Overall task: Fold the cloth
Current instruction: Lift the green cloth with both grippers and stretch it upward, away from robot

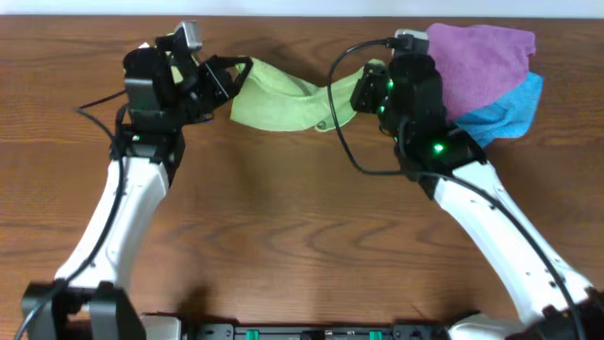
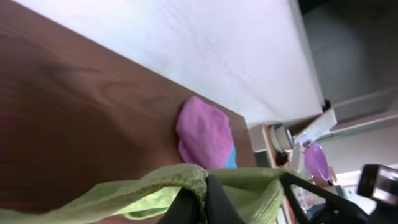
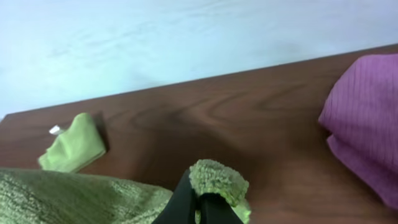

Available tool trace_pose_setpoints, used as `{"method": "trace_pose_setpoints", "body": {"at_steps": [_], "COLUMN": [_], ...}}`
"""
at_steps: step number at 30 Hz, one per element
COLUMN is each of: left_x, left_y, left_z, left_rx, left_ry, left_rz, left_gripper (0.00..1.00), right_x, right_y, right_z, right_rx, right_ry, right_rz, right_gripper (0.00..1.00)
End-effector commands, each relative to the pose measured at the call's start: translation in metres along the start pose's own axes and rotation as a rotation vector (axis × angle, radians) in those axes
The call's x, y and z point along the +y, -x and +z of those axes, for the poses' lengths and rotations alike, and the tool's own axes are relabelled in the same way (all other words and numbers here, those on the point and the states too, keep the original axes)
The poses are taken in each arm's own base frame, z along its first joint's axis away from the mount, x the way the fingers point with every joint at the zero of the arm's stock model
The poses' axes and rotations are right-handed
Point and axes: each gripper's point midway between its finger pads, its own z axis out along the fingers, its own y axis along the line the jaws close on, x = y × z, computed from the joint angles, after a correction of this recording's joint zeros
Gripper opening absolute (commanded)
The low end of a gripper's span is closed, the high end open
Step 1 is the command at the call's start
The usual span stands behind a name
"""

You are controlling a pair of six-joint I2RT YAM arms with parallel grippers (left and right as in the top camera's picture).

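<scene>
Hanging between both arms, the lime-green microfibre cloth [image 1: 283, 102] sits at twelve o'clock over the surface [image 1: 302, 236], slung like a shallow hammock. The left tool [image 1: 229, 83] is clamped on its nine o'clock end and the right tool [image 1: 366, 90] is pinched on its three o'clock end; each wrist view shows fuzzy green edge bunched between closed fingers. Whether the sagging middle touches the wood, I cannot tell.

It looks light, limp and slightly grippy, so it should drape rather than hold a crease, and the slack middle will likely wrinkle unless the ends are drawn apart. Corners or the hem beside them seem the best hold; a mid-edge pinch would let the corners flop.

At two o'clock lies the purple cloth [image 1: 481, 52] atop a blue cloth [image 1: 514, 109], close beside the right tool. A small folded lime-green square [image 3: 73, 144] lies apart at ten o'clock in the right wrist view.
</scene>
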Motion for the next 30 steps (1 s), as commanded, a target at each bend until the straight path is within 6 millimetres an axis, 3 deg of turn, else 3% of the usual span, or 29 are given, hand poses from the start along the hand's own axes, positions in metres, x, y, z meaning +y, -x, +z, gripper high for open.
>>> {"method": "trace_pose_setpoints", "body": {"at_steps": [1,7,13,24,30], "left_x": [-0.003,-0.008,-0.022,-0.018,0.0], "left_y": [0.021,0.049,0.065,0.055,0.03], "left_z": [0.014,0.036,0.042,0.042,0.041], "left_rx": [-0.034,-0.057,-0.072,-0.023,0.086], "left_ry": [-0.006,-0.026,-0.056,-0.049,0.004], "left_rz": [0.015,0.046,0.077,0.082,0.079], "left_gripper": [0.06,0.06,0.06,0.06,0.06], "right_x": [-0.011,-0.024,-0.02,-0.023,-0.027], "right_y": [0.017,0.034,0.055,0.059,0.046], "right_z": [0.013,0.033,0.032,0.031,0.032], "right_rx": [-0.038,-0.071,-0.119,-0.132,-0.077], "right_ry": [-0.031,-0.078,-0.09,-0.111,-0.121], "right_rz": [-0.049,-0.093,-0.131,-0.166,-0.175], "right_gripper": [0.01,0.01,0.01,0.01,0.01]}}
